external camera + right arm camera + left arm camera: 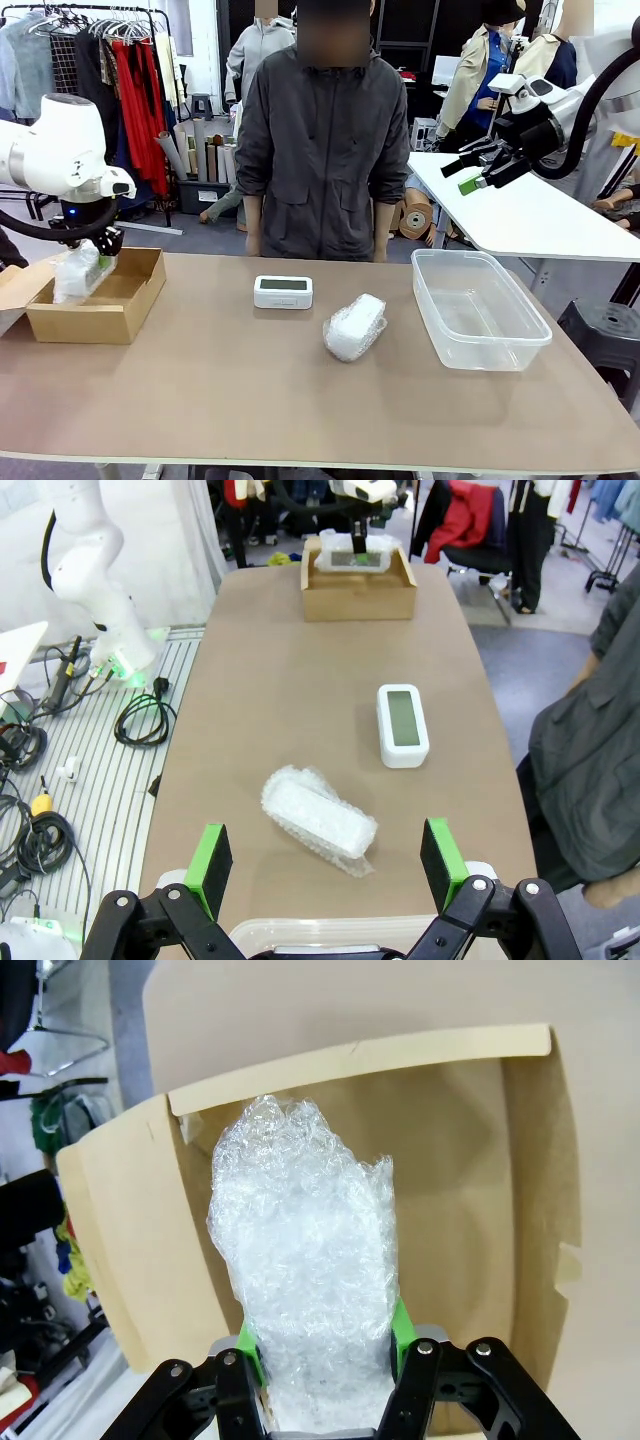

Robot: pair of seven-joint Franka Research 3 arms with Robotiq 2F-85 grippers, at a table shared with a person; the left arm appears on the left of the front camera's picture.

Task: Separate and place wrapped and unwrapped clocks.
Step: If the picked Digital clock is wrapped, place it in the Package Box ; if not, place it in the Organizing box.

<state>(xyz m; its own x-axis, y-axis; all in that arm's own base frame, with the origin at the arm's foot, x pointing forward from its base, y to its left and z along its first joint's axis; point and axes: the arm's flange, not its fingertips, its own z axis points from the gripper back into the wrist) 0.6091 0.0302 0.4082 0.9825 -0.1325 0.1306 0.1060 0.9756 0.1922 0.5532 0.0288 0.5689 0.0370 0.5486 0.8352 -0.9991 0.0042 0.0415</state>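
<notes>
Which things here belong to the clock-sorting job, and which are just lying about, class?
Job: held wrapped bundle in the left gripper; loose wrapped bundle; bare clock; cardboard box; clear tub.
Lying about: clothes rack; paper rolls; white side table.

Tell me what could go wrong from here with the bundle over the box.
1. The left gripper pinches the bubble-wrapped bundle near its middle, but the soft wrap may slip or shift in the grip.
2. The bundle hangs close to one wall of the cardboard box. Released here, it may catch the wall or the flap and tip out.
</notes>
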